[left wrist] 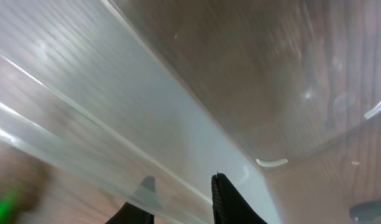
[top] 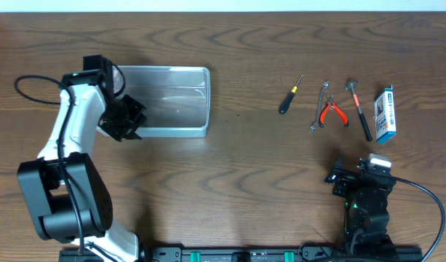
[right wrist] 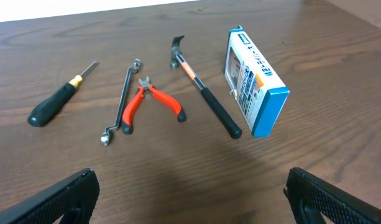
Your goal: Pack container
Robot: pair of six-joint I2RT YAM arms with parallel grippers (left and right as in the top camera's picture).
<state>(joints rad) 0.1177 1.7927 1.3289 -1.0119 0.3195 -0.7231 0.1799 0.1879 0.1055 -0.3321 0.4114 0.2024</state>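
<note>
Wooden table (top: pixel 244 167), both arms based at the near edge. Left arm (top: pixel 70 138) is stretched forward and bent in toward the container (top: pixel 172 98), wrist tilted down at its near left corner. Left gripper (top: pixel 128 116) sits on that corner. The left wrist view shows the fingers (left wrist: pixel 230 202) drawn close together with the clear wall and rim between them, one finger seen through the plastic, so it is pinching the container's rim.

Right arm (top: pixel 364 204) is folded low over its base at the near right, with a black cable (top: pixel 426 193) looping off it. Right gripper (right wrist: pixel 190 173) is spread wide with nothing between the jaws, aimed at the row of tools and well short of them.

The container lies flat on the left half of the table, see-through, with nothing inside.

Writing: the only print is on the blue-and-white box (right wrist: pixel 252 84). The label face is visible, but the characters are too small to read.

The other items sit in a row on the right half, well apart from the container. The box stands on edge at the far right. The hammer (right wrist: pixel 202 87), with a black grip, is just beside it. Then come the red-handled pliers (right wrist: pixel 154 99) and the wrench right against them. The screwdriver (right wrist: pixel 53 102), with a black handle, is leftmost. Nothing lies between the right gripper and the tools.
</note>
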